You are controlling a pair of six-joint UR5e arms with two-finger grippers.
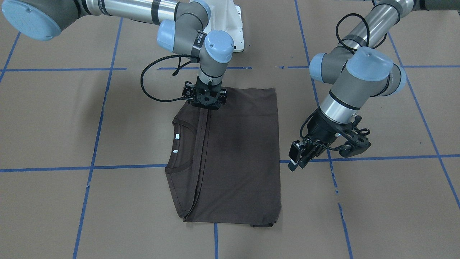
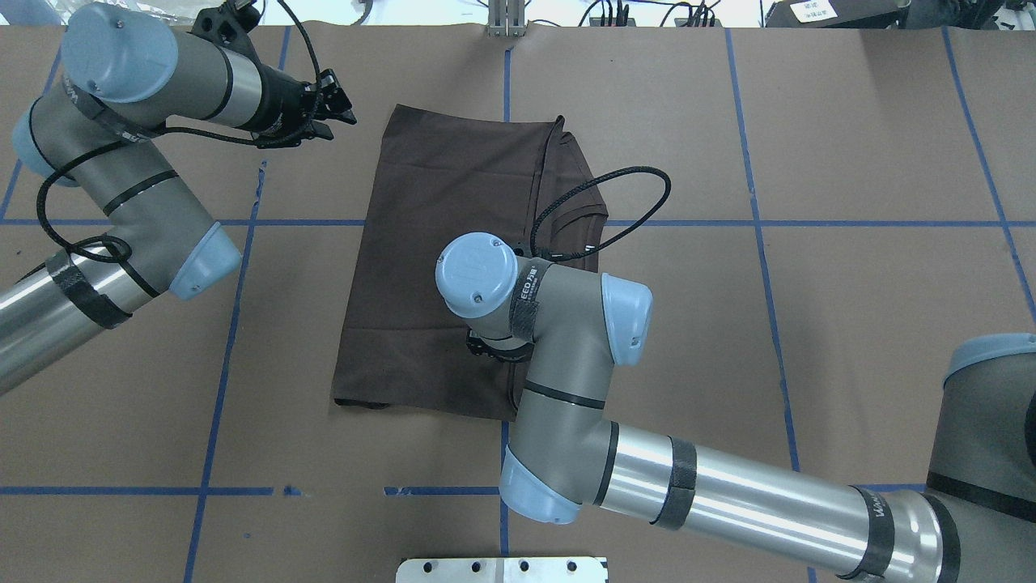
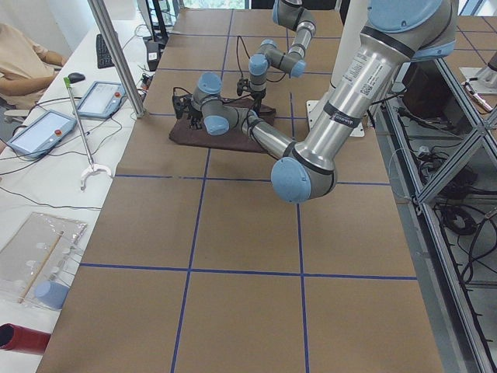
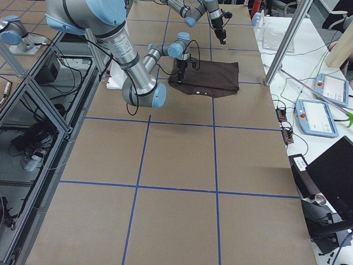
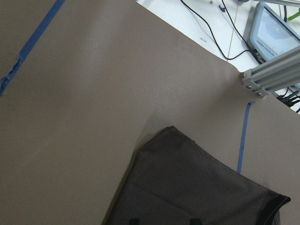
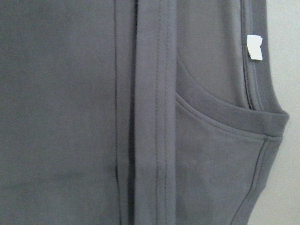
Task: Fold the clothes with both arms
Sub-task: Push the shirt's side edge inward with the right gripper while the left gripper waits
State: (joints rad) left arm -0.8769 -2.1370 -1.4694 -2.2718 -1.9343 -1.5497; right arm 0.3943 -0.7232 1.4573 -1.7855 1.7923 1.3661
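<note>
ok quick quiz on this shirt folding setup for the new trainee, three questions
1. True or false: the left gripper hangs over the T-shirt.
2. Where is the right gripper? A) at the shirt's edge nearest the robot's base B) at the edge farthest from the base C) off the shirt altogether
3. Fill in: the white labels sit inside the ___.

Key: 1 false, it is beside the shirt, over bare table. 2 A. 3 collar.
</note>
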